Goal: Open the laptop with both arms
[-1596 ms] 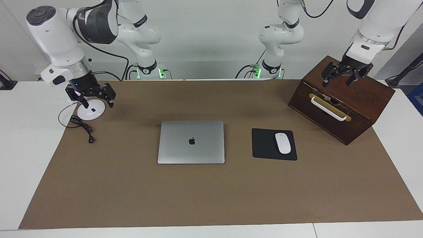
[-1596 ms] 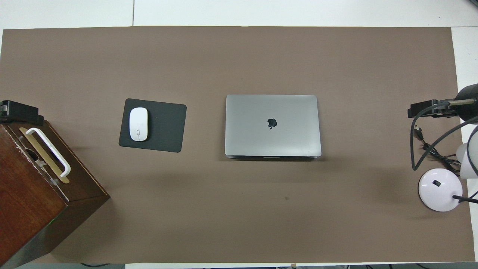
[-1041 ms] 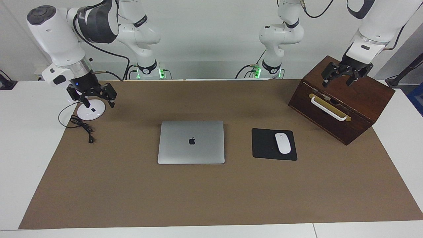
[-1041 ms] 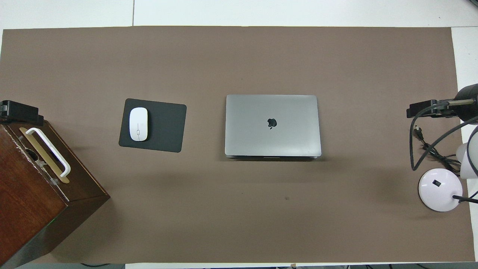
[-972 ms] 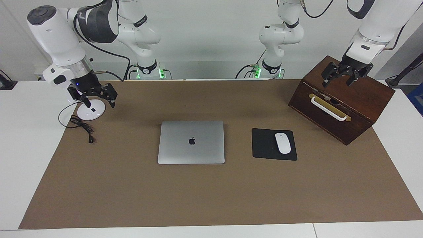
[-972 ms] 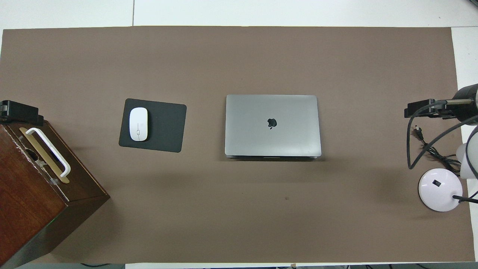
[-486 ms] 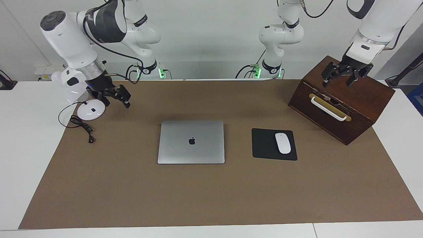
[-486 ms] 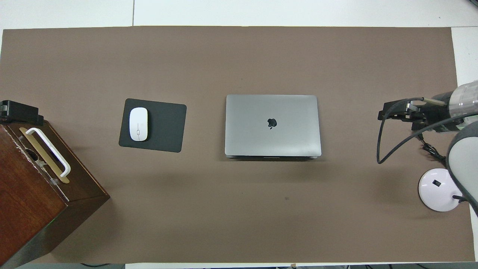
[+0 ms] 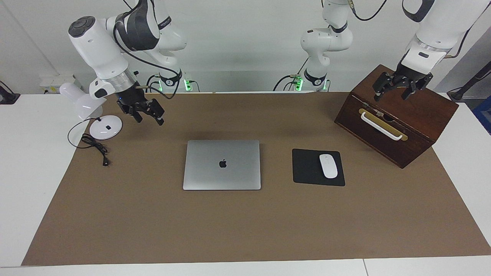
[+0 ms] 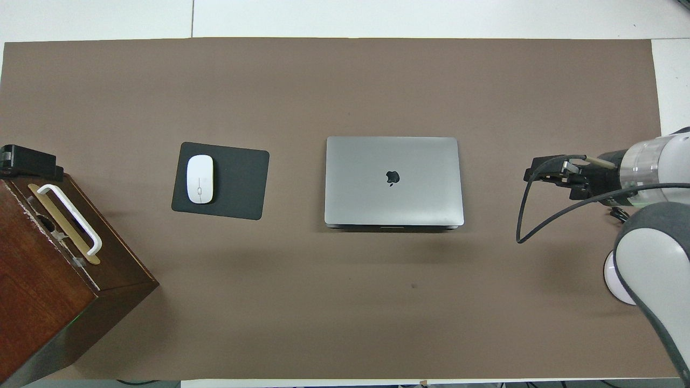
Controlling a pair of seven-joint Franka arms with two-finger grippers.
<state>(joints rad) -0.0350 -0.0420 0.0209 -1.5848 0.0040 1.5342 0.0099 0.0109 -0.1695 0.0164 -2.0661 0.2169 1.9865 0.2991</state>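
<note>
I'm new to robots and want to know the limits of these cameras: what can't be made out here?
- Laptop: screen and keyboard, both views; the shut lid covers them.
- Wooden box: overhead view, cut off by the picture's edge; inside closed off in both.
- Lamp: overhead view, mostly under the right arm.
- Left arm: overhead view shows its jaws only as a black block at the edge.

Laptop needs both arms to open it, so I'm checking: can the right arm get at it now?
Probably yes: the right gripper hangs open over bare brown mat beside the closed laptop, nothing between them.
</note>
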